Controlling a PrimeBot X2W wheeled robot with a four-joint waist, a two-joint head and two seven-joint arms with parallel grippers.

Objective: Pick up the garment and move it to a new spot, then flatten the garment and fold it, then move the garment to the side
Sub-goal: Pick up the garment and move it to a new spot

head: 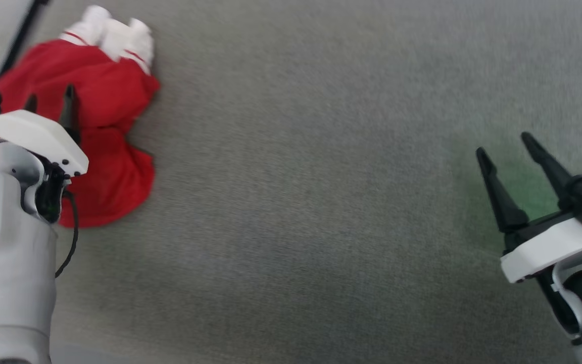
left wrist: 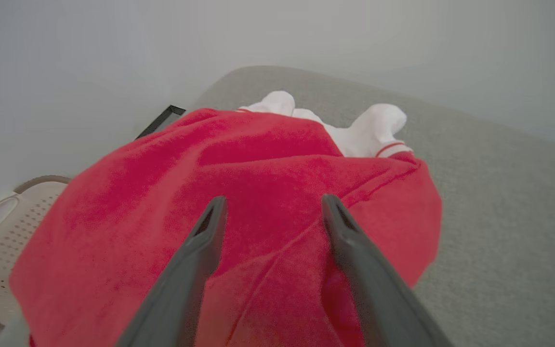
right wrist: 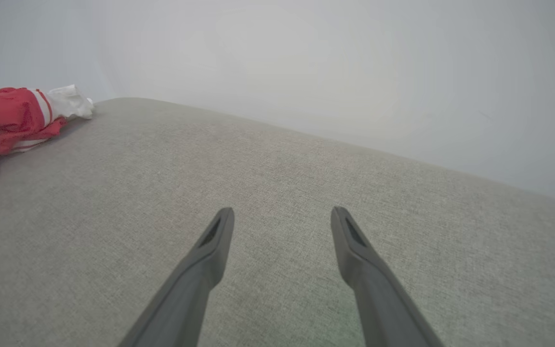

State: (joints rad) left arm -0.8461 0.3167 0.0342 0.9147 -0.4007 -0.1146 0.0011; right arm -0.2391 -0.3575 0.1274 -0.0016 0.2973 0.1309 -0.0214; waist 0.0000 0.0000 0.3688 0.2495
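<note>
The garment is bunched in a heap at the far left corner of the grey worktop. The left gripper is held over it with fingers spread apart. The right gripper is held above bare worktop, well apart from the garment, its fingers also parted.

Left gripper: two long dark fingers held well apart, pointing up the head view, tips near level.
Left wrist: white plate right behind those fingers, tilted down to its right.
Left forearm: pale and thick, rising straight from below the gripper.
Right gripper: spread wide as well, fingers leaning up and to its left.
Right wrist: white housing just behind the fingers, pale arm curving away below.
</note>
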